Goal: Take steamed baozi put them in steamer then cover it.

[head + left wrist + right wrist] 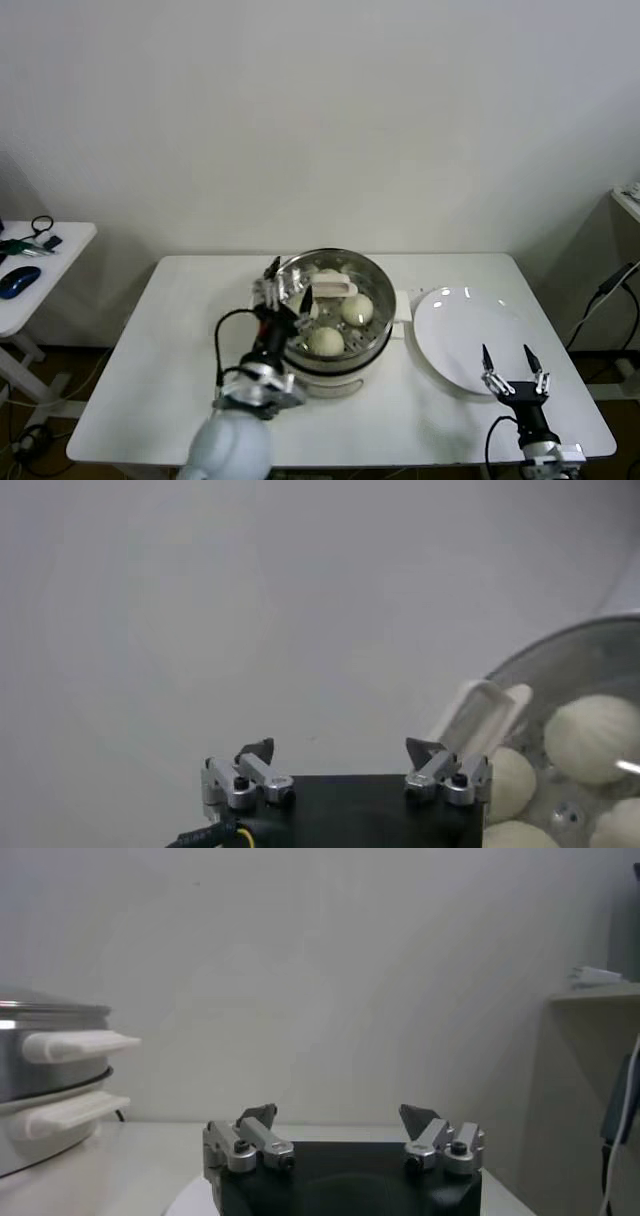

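The steamer (pixel 381 292) stands mid-table on its cream pot base (pixel 336 383); it also shows in the right wrist view (pixel 40 1038). The glass cover with its cream handle (pixel 333 290) lies on it. Four baozi show through the glass, one on the left, one (pixel 357 309) on the right, one (pixel 325 341) in front, one at the back; four show in the left wrist view (pixel 590 738). My left gripper (pixel 287 287) is open and empty, just over the cover's left rim, beside the handle (pixel 480 715). My right gripper (pixel 506 358) is open and empty over the front edge of the white plate.
An empty white plate (pixel 455 320) lies right of the steamer. A side table (pixel 40 270) with a mouse and cables stands to the far left. A shelf (pixel 600 988) and a hanging cable are at the far right. The wall is close behind the table.
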